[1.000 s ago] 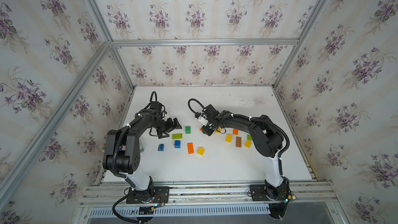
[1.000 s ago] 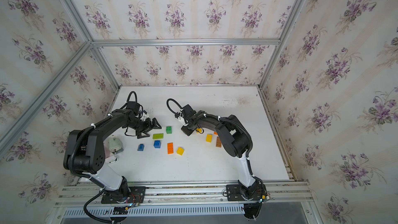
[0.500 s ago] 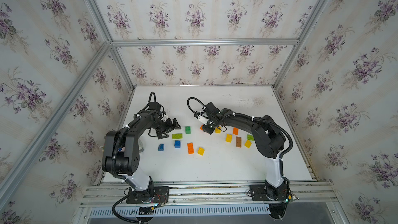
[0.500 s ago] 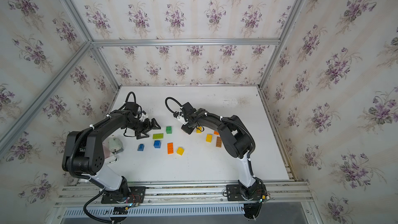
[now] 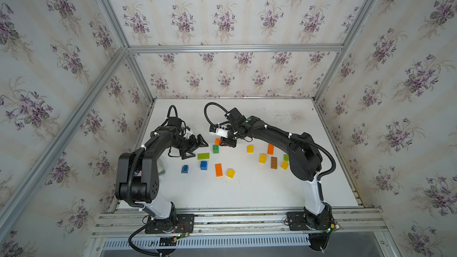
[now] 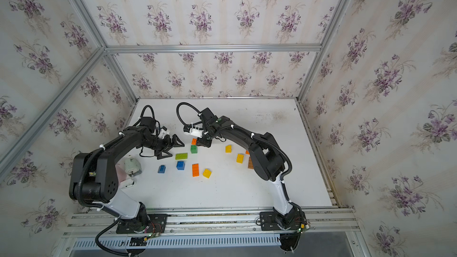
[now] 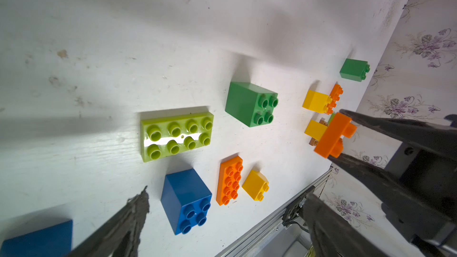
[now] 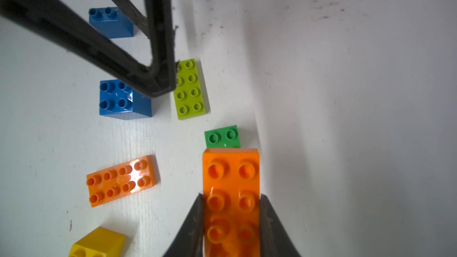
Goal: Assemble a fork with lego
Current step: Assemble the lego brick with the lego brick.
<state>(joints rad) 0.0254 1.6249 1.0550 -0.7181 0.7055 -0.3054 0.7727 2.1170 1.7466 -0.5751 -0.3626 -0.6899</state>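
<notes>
Lego bricks [image 5: 230, 173] of chunky studded plastic lie loose on the white table [image 5: 247, 194]. Nearest the front is a flat orange oblong [image 5: 218, 170], with a lime-green oblong [image 5: 203, 156] and a green square brick [image 5: 216, 149] farther back. Just beyond, the right gripper [image 8: 231, 197] is clamped on one end of an orange oblong brick [image 8: 231, 169]. The left gripper [image 5: 194, 147] hangs empty, jaws wide apart. Pressed down while held by its end, that brick could pivot or shove the unbraced green one aside.
</notes>
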